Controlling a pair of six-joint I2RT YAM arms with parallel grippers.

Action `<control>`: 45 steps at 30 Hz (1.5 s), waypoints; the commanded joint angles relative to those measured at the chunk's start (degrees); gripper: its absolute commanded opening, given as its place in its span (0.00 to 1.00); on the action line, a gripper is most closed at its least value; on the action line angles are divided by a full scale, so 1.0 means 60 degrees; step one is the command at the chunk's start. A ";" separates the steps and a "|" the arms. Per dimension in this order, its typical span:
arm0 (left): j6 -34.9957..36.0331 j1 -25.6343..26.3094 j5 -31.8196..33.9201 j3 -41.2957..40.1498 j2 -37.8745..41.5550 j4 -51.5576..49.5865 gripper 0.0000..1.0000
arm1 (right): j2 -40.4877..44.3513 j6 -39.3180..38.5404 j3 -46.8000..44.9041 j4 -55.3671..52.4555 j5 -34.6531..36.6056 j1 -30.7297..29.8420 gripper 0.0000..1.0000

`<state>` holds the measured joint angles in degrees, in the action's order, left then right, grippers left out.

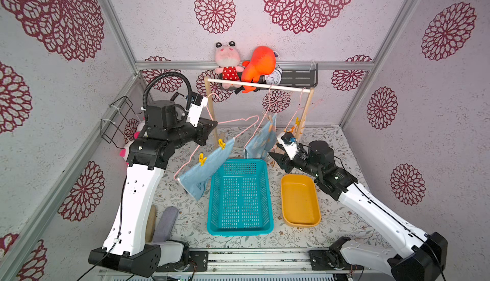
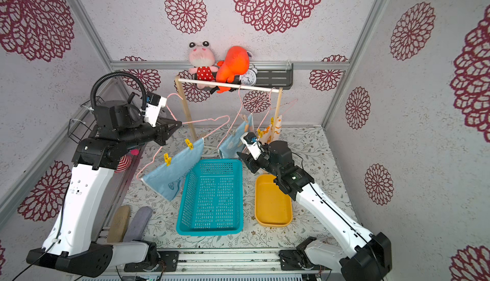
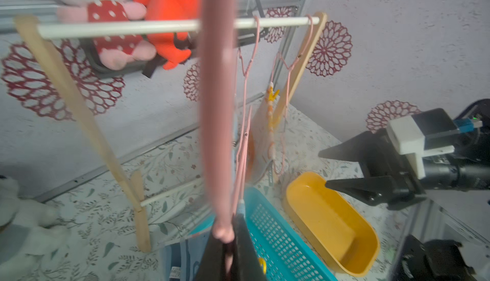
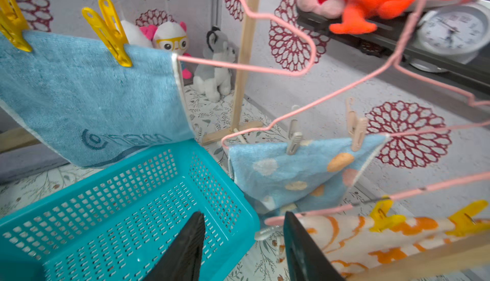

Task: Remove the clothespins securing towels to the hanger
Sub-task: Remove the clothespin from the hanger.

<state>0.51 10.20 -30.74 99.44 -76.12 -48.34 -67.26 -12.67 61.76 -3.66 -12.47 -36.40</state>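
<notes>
Two yellow clothespins [image 1: 222, 143] clip a light blue towel [image 1: 204, 172] to a pink hanger [image 1: 238, 121] that is off the rack's rail [image 1: 265, 86] and hangs tilted beside the teal basket [image 1: 240, 162], with the left pincer [image 3: 225, 230] clenched on its wire near the hook. Two more hangers hang from the rail, one carrying a second blue towel [image 4: 291, 176] under two beige clothespins [image 4: 294, 140], the other a white towel with orange print [image 4: 352, 237] under two more yellow clothespins. The right pincer [image 4: 242, 217] is released and empty, jaws apart, just beside the white towel's end and near the yellow tray [image 1: 299, 200].
</notes>
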 commanded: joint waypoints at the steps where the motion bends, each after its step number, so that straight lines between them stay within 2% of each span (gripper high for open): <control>1: 0.0205 -0.0004 -0.1101 -0.0371 0.0008 -0.0387 0.00 | -0.0039 -0.0855 0.0754 -0.0683 -0.0261 -0.0667 0.50; 11: -0.0222 0.0051 -0.2144 -0.1148 -0.0102 0.0257 0.00 | -0.0785 -0.1290 0.1413 -0.0980 -0.0895 -0.1760 0.49; 17: -0.0320 0.0364 -0.2230 -0.1585 -0.0144 0.0581 0.00 | -0.1493 -0.1471 0.1941 -0.0885 -0.1001 -0.2065 0.49; 33: -0.0606 0.0466 -0.2533 -0.1969 -0.0291 0.1077 0.00 | -0.2471 -0.1673 0.2468 -0.1030 -0.1393 -0.2443 0.47; 39: -0.0464 0.0554 -0.2839 -0.1925 -0.0347 0.0904 0.00 | -0.2471 -0.2076 0.2572 -0.1190 -0.1296 -0.2429 0.45; 45: -0.0100 0.0765 -0.3085 -0.1748 -0.0494 0.0388 0.00 | -0.2602 -0.2407 0.2835 -0.1625 -0.1832 -0.2378 0.43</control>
<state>-2.17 14.02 -46.70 87.64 -78.63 -45.12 -82.70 -25.04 76.49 -12.08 -20.69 -50.78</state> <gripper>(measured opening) 0.075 0.430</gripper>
